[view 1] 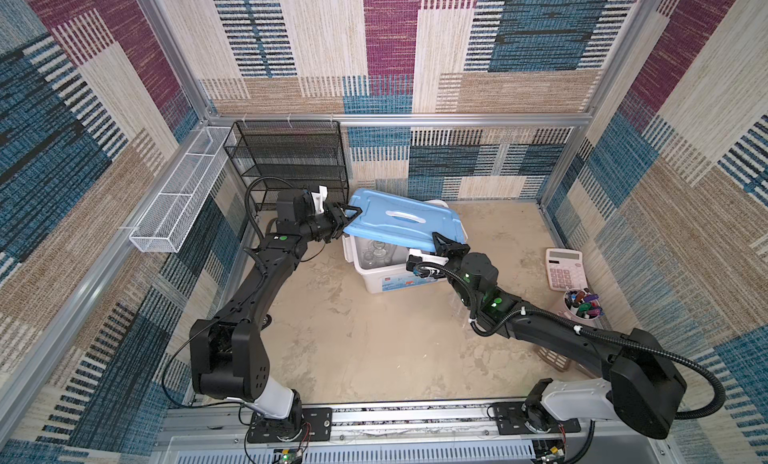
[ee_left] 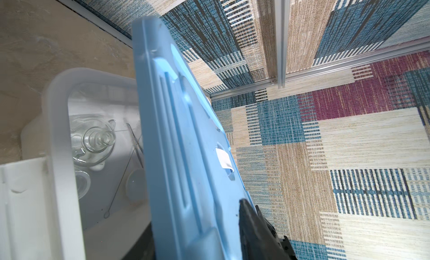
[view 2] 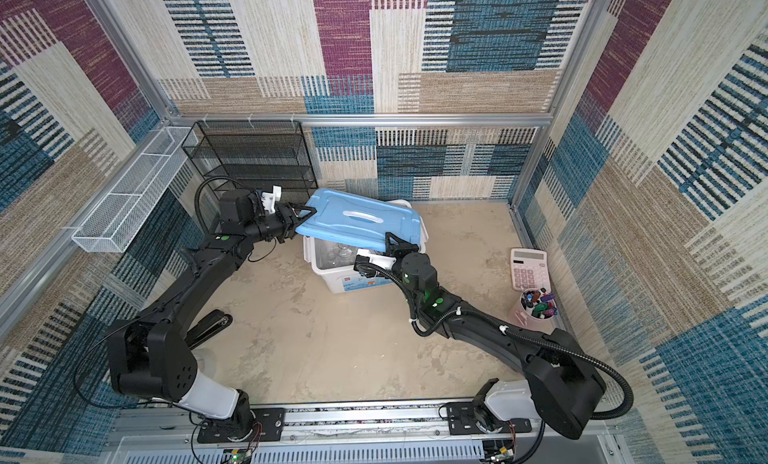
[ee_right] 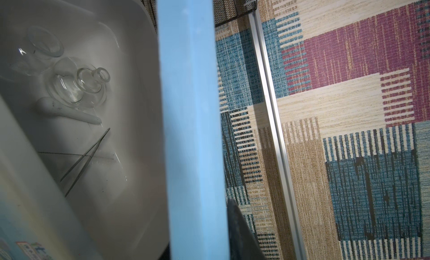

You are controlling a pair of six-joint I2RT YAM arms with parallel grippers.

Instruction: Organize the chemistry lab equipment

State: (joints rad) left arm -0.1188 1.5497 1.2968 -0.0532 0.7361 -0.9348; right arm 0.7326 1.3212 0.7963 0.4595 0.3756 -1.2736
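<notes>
Blue lid [view 1: 399, 221] is up off the white bin [view 1: 376, 281], tilted, left end higher, in centre frame in both top views. It covers most of the bin's opening; the near left part is uncovered.

Left claw [view 1: 347, 219] is at the lid's left corner, one finger over it and one under. In the left wrist view a black finger [ee_left: 253, 228] lies flat on the lid's top face. Reads as still closing on the lid.

Right claw [view 1: 440, 242] is at the lid's near edge, right of centre. In the right wrist view one finger [ee_right: 239, 233] sits just beside the lid's edge and the other is hidden. Can't tell if it is gripping or loose.

Lab gear is inside the bin, on its floor:
- clear glass flask [ee_right: 79, 89] standing upright
- white pestle [ee_right: 67, 111] touching the flask
- metal tweezers [ee_right: 86, 158] crossing the thin rod [ee_right: 69, 154]
- small clear glass dish [ee_right: 44, 41] beyond the flask
- small white bowl [ee_left: 135, 184], partly hidden by the lid

Tubes and welled tray not visible.

Pink calculator [view 1: 564, 269] and pink cup of markers [view 1: 582, 306] sit on the desk [view 1: 374, 350] at right, well apart from the bin. Black mesh rack [view 1: 291, 159] stands upper left behind the bin, with the white mesh basket [view 1: 178, 200] on the left wall.
</notes>
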